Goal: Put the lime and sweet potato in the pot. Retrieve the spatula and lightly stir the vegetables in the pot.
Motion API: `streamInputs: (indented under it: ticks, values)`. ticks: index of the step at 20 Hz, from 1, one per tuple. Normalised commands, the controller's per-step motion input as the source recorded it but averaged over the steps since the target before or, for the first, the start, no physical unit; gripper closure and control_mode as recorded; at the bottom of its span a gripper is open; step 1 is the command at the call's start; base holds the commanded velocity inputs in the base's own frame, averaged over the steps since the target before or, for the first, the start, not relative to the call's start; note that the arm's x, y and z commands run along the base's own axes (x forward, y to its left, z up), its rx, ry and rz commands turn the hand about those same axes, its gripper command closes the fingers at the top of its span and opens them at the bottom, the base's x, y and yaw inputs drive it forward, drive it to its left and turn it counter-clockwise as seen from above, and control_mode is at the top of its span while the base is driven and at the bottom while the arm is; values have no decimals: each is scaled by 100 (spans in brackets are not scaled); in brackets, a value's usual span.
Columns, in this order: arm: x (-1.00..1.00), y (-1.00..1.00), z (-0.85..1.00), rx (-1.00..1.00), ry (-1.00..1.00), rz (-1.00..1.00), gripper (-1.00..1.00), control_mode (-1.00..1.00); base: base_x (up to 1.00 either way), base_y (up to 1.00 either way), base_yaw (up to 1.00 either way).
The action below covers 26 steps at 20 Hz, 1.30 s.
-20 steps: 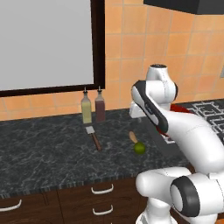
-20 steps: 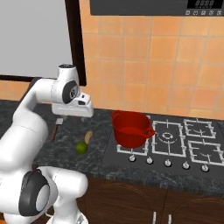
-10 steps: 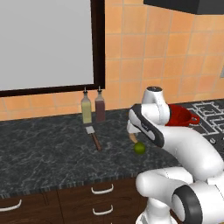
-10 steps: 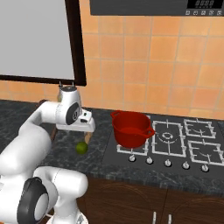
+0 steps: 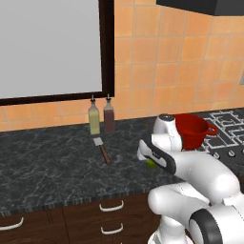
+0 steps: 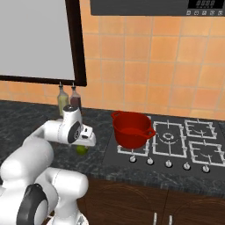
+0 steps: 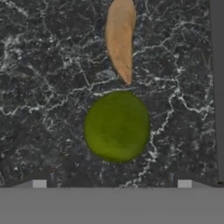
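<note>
The lime (image 7: 117, 127) lies on the dark stone counter, centred just above my gripper (image 7: 112, 184), whose fingertips (image 7: 39, 184) stand wide apart, open and empty. Right beyond it lies the sweet potato (image 7: 120, 39), its tapered end pointing at the fruit. From the base views my hand (image 5: 148, 155) hangs low over the lime (image 5: 152, 164), which peeks out beneath it (image 6: 81, 150). The red pot (image 5: 190, 131) (image 6: 131, 129) stands on the cooktop to the right. The spatula (image 5: 101, 148) rests on the counter to the left, blade toward the wall.
Two small bottles (image 5: 94, 119) (image 5: 109, 116) stand by the wall behind the spatula. The cooktop (image 6: 184, 140) with its knobs begins just right of the lime; its edge (image 7: 217, 87) runs down the hand view's right side. Drawers sit below the counter front.
My arm has folded down and the hand has dropped from well above the counter to just over the lime. The lime, sweet potato, pot and spatula stayed put.
</note>
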Motion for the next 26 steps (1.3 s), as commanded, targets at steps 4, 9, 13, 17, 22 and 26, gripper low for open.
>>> streamInputs:
  ticks: [4, 9, 13, 17, 22, 26]
  values:
    - [21, 0, -22, 0, 0, 0, -100, -100, 0, 0, 0]
    - [23, 0, -25, 0, 0, 0, -100, -100, 0, 0, 0]
    - [12, 0, -22, 0, 7, 0, 100, -100, 0, 0, 0]
    - [6, 0, -24, 0, 10, 0, 100, -100, 0, 0, 0]
    - [0, 1, -2, -1, 2, 0, 100, -100, 0, 0, 0]
    - [-10, 9, 46, -1, -1, 0, 100, -100, 0, 0, 0]
